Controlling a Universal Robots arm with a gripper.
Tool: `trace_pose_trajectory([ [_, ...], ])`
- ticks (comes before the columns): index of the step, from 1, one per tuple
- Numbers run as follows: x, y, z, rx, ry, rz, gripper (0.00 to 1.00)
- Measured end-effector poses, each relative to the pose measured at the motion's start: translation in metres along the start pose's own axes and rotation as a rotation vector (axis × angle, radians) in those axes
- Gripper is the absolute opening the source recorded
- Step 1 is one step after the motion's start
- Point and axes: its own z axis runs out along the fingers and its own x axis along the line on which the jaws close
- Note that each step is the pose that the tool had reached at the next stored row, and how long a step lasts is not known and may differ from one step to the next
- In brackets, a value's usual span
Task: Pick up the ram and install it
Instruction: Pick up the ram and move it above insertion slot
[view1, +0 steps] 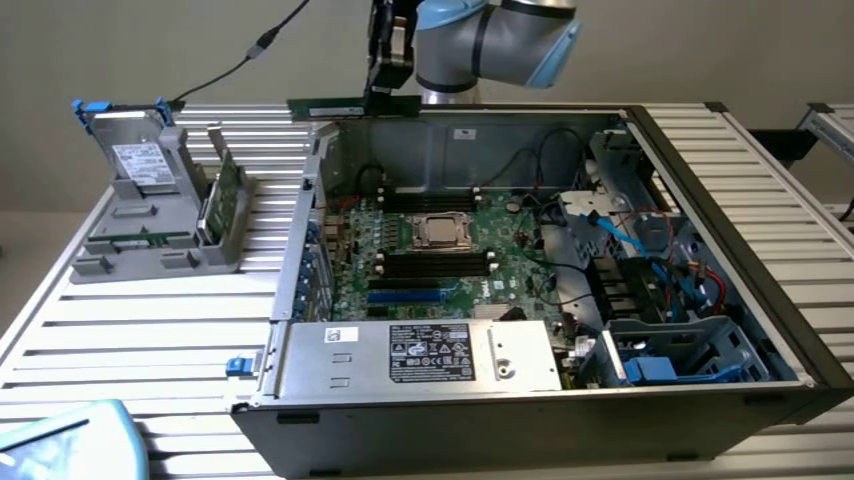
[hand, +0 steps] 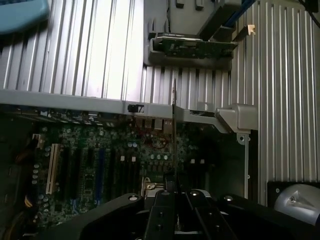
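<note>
Item: the ram (view1: 327, 104), one long, narrow, dark-green stick. Location: off the bench (view1: 147, 330), carried in the air above the far rim of the open computer case (view1: 747, 300), near the corner on the exterior view's left. Attitude: level, with most of its length projecting from the fingers toward the exterior view's left. Holder: the end effector (view1: 383, 92), hanging down from the arm and clenched on the ram, toward one end as far as can be seen. In the wrist view the ram (hand: 173, 130) appears edge-on, a thin line running out from between the fingers of the end effector (hand: 174, 195), with the motherboard (hand: 100, 160) and the case wall behind it. Handling, by judgement: light, stiff and thin, so an end grip should not let it sag, but it is brittle if twisted or pressed askew. The flat faces carry chips and look slick. A pinch across the two faces suits it best, keeping the contact edge free (which long edge that is cannot be told here). Status: not seated. The memory slots (view1: 427, 262) beside the processor socket (view1: 438, 231) lie inside the case, well apart from the ram. Also on the bench: a rack holding a grey drive (view1: 134, 165) and a lighter green card (view1: 227, 195), well apart from the end effector.
</note>
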Motion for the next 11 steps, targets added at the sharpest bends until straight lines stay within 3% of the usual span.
trace_pose_trajectory([
  [7,0.001,-0.006,-0.0025,0.001,-0.0009,0.006,0.13],
  [11,0.006,-0.0218,-0.0077,0.0009,-0.0011,0.006,0.13],
])
